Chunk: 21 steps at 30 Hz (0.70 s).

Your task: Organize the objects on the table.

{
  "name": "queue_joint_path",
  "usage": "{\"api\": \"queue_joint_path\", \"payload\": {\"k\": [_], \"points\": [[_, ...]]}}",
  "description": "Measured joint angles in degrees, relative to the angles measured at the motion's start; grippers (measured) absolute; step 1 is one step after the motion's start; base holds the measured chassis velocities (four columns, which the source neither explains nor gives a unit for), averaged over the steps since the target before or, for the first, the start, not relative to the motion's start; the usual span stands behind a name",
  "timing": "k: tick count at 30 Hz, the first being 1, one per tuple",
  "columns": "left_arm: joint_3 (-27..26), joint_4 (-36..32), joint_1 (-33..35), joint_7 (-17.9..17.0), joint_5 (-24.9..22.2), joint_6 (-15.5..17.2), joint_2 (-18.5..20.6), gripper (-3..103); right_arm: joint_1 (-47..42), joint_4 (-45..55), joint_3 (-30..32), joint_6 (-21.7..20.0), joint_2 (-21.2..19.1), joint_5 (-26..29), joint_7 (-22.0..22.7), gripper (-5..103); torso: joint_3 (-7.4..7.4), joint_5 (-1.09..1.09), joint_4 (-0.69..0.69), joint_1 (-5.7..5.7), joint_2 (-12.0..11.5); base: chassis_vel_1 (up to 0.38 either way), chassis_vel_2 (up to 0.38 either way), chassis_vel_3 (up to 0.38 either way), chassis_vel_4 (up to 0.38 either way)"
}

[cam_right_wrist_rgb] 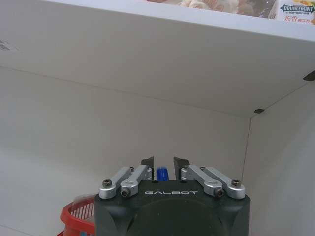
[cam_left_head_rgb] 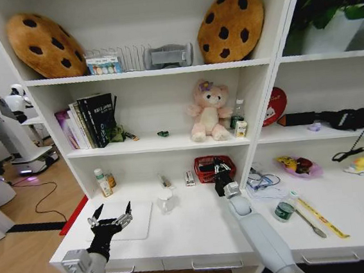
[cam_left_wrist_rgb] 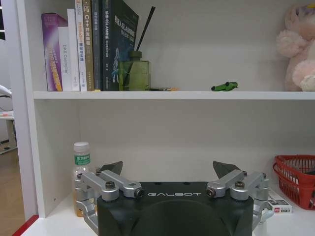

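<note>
Right gripper (cam_left_head_rgb: 220,168) reaches fwd over the red basket (cam_left_head_rgb: 211,169), fingers slightly open around a blue marker (cam_right_wrist_rgb: 162,173). Left gripper (cam_left_head_rgb: 111,215) hovers w/ fingers spread wide above the slim laptop (cam_left_head_rgb: 132,220) on the white desk (cam_left_head_rgb: 197,228); small bottle (cam_left_wrist_rgb: 81,169) just beyond it

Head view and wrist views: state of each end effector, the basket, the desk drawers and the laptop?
Left end effector: open, hovering above the laptop.
Right end effector: slightly open around blue marker pen, over the red basket.
Drawers: closed.
Laptop: lid closed, flat on the desk.
</note>
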Motion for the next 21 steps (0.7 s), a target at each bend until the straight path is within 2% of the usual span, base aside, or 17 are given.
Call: {"api": "queue_joint_path", "payload": {"k": [1,3,4,5,7,10,11,12,13,15,16,17,18,19,20,21], "points": [[0.0,0.0,0.0,0.0,0.0,0.0,0.0,100,0.0,0.0,0.0,0.0,0.0,0.0,0.0,22,0.0,0.0,0.0,0.0,0.0,0.0,0.0,0.0,0.0],[0.0,0.0,0.0,0.0,0.0,0.0,0.0,100,-0.7,1.1,-0.1,-0.4,-0.3,0.1,0.6,32,0.0,0.0,0.01,0.0,0.0,0.0,0.0,0.0,0.0],[0.0,0.0,0.0,0.0,0.0,0.0,0.0,100,-0.7,1.1,-0.1,-0.4,-0.3,0.1,0.6,32,0.0,0.0,0.01,0.0,0.0,0.0,0.0,0.0,0.0],[0.0,0.0,0.0,0.0,0.0,0.0,0.0,100,-1.2,2.3,-0.1,-1.2,-0.7,0.6,1.2,38,0.0,0.0,0.01,0.0,0.0,0.0,0.0,0.0,0.0],[0.0,0.0,0.0,0.0,0.0,0.0,0.0,100,-1.5,2.8,-0.1,-1.6,-0.8,0.9,1.5,38,0.0,0.0,0.01,0.0,0.0,0.0,0.0,0.0,0.0],[0.0,0.0,0.0,0.0,0.0,0.0,0.0,100,-2.1,4.0,-0.1,-2.4,-1.1,1.4,2.1,54,0.0,0.0,0.01,0.0,0.0,0.0,0.0,0.0,0.0],[0.0,0.0,0.0,0.0,0.0,0.0,0.0,100,-2.1,4.0,-0.1,-2.4,-1.1,1.4,2.1,54,0.0,0.0,0.01,0.0,0.0,0.0,0.0,0.0,0.0],[0.0,0.0,0.0,0.0,0.0,0.0,0.0,100,-2.8,5.7,-0.2,-3.5,-1.5,2.1,2.9,65,0.0,0.0,0.01,0.0,0.0,0.0,0.0,0.0,0.0],[0.0,0.0,0.0,0.0,0.0,0.0,0.0,100,-2.8,5.7,-0.2,-3.5,-1.5,2.1,2.9,65,0.0,0.0,0.01,0.0,0.0,0.0,0.0,0.0,0.0],[0.0,0.0,0.0,0.0,0.0,0.0,0.0,100,-8.1,18.7,-2.0,-11.8,-5.5,8.2,10.9,77,0.0,0.02,0.01,0.0,0.0,0.0,0.0,0.0,0.0],[0.0,0.0,0.0,0.0,0.0,0.0,0.0,100,-8.1,18.7,-2.0,-11.8,-5.5,8.2,10.9,77,0.0,0.02,0.01,0.0,0.0,0.0,0.0,0.0,0.0],[0.0,0.0,0.0,0.0,0.0,0.0,0.0,100,-11.7,29.2,-4.2,-19.5,-10.4,16.6,15.6,82,-0.01,-0.04,0.0,0.0,0.0,0.0,0.0,0.0,0.0],[0.0,0.0,0.0,0.0,0.0,0.0,0.0,100,-17.0,39.0,-5.6,-28.8,-13.8,23.3,20.8,87,0.0,0.03,-0.01,0.0,0.0,0.0,0.0,0.0,0.0],[0.0,0.0,0.0,0.0,0.0,0.0,0.0,100,-17.0,39.0,-5.6,-28.8,-13.8,23.3,20.8,87,0.0,0.03,-0.01,0.0,0.0,0.0,0.0,0.0,0.0],[0.0,0.0,0.0,0.0,0.0,0.0,0.0,100,-19.1,42.7,-5.5,-31.8,-14.6,25.4,23.1,92,-0.01,0.01,0.01,0.0,0.0,0.0,0.0,0.0,0.0],[0.0,0.0,0.0,0.0,0.0,0.0,0.0,100,-26.2,51.7,-4.0,-37.6,-16.7,29.3,29.7,100,-0.01,0.01,0.01,0.0,0.0,0.0,0.0,0.0,0.0]]}}
